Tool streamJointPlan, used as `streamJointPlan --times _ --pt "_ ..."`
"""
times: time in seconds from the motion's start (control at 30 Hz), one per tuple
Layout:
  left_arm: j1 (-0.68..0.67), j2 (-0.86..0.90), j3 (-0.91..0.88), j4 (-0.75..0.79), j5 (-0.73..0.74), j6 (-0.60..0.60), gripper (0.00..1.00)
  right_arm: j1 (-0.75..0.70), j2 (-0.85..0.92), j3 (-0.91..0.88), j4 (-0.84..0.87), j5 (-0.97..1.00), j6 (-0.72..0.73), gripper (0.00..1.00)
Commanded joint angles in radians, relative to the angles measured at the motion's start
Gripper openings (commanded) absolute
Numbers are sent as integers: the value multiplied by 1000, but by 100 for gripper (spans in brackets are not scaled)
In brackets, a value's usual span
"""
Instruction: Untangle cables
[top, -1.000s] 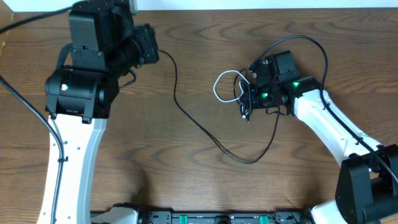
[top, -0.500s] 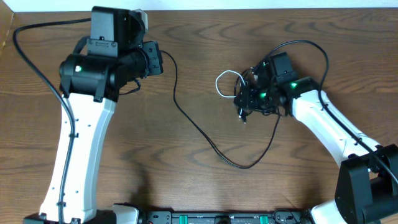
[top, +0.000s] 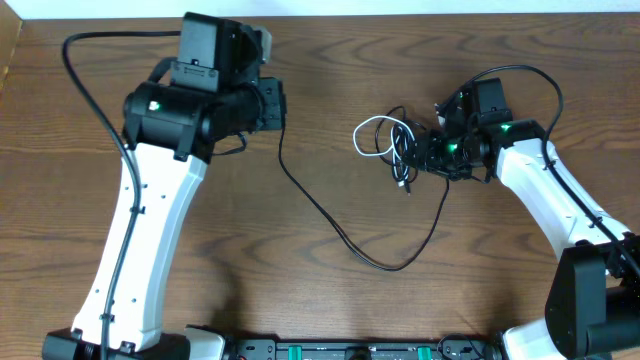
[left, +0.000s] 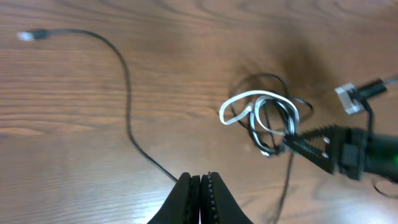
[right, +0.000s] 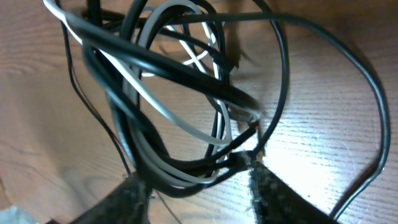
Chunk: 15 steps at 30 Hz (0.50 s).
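The cables lie knotted right of the table's middle, a white loop sticking out on the left. One long black cable runs down from the knot, bends, and climbs towards my left gripper. In the left wrist view that cable ends in a small plug, and my left gripper hovers shut with nothing visible between its pads. My right gripper is at the knot. Seen from the right wrist, it is open, with black strands and a pale one lying across the gap.
The table's far edge meets a white wall. A black rail runs along the front edge. Thick black arm wires arc beside the left arm and over the right arm.
My right gripper has gone from shut to open and shifted right, the knot moving with it. The left arm has swung right over the long cable's upper end, still shut.
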Motion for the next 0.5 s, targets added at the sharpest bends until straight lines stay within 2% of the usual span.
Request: streamJointPlan --times 0.0,0.23,0.33,0.47 --pt "-27 45 -18 -3 72 22 7 -7 -6 15 25 33 -20 37" --pt "-58 94 -18 -3 78 22 7 -6 -6 15 46 33 -27 6" --pt "-57 98 -18 2 77 22 7 -1 -5 15 42 76 -25 1" --pt "-58 98 -18 12 78 22 7 2 -1 13 14 311 80 1"
